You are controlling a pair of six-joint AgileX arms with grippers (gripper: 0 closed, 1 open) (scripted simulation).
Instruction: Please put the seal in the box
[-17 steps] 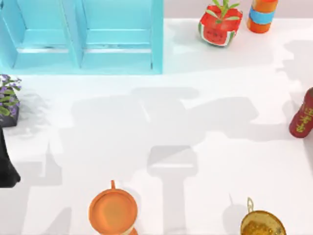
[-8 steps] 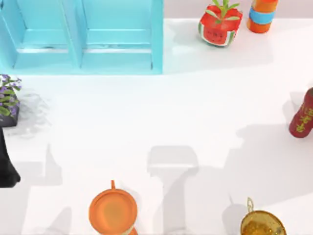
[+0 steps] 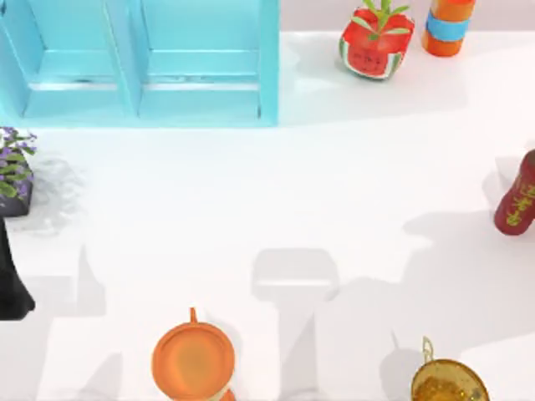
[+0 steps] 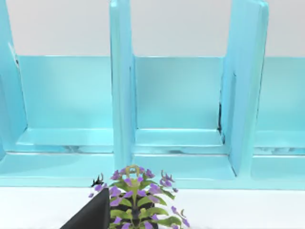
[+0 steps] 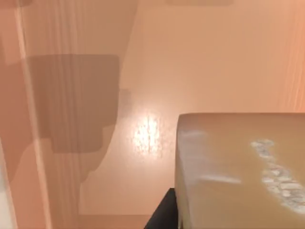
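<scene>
Seal (image 5: 238, 167): tan rectangular block, whitish flecked face.

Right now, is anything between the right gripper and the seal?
Nothing visible. In the right wrist view the seal sits right beside a dark part of the right gripper, over a smooth orange surface. The left arm is parked at the table's left edge.

On our white counter (image 3: 251, 200), a blue shelf unit (image 3: 138, 63) fills the eleven o'clock corner. A watermelon-shaped planter (image 3: 376, 42) and an orange can with a blue band (image 3: 449, 25) stand at one o'clock. A red bottle with yellow lettering (image 3: 518, 196) lies at three, a purple-flowered plant (image 3: 14, 167) at nine, an orange cup (image 3: 193, 361) and a golden bowl (image 3: 449, 383) near six.
</scene>
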